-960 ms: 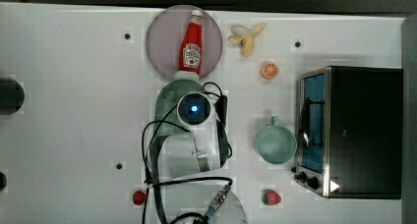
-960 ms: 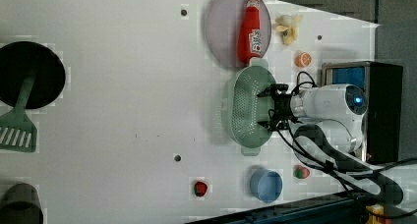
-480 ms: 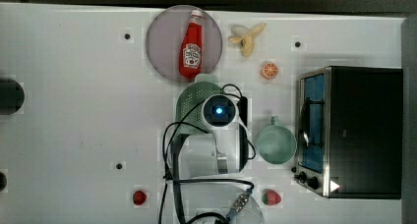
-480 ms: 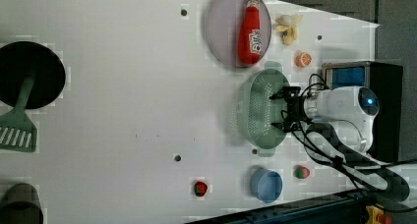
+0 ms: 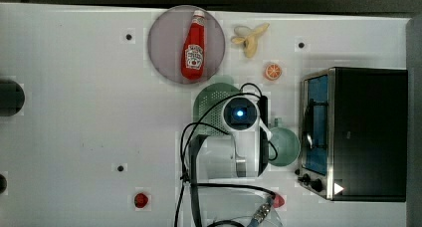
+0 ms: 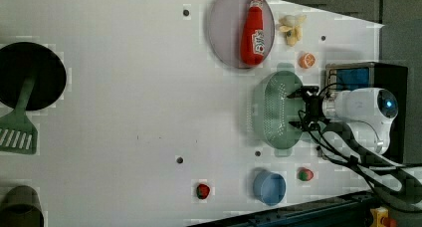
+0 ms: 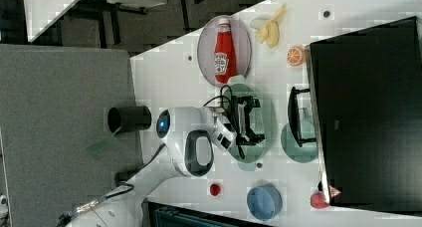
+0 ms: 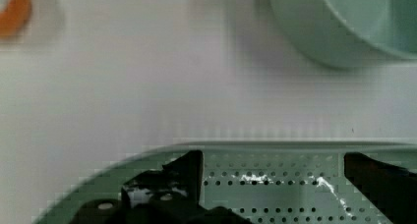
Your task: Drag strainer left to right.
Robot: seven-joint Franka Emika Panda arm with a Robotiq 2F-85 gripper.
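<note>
Your fingers (image 6: pixel 302 108) are spread wide inside the strainer (image 6: pixel 274 110), gripping nothing.

You can see the strainer flat on the white bench (image 5: pixel 89 112), below the plate (image 5: pixel 164 43) with the ketchup bottle (image 5: pixel 193 47) in the top view, with the mint cup (image 5: pixel 286 147) just beside it toward the toaster oven (image 5: pixel 361 132).

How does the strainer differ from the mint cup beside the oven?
The strainer is a larger oval with a hole-dotted bottom; the cup is smaller, round and solid. The strainer has tabs at both ends; the cup shows one handle. Both are pale mint green.
</note>
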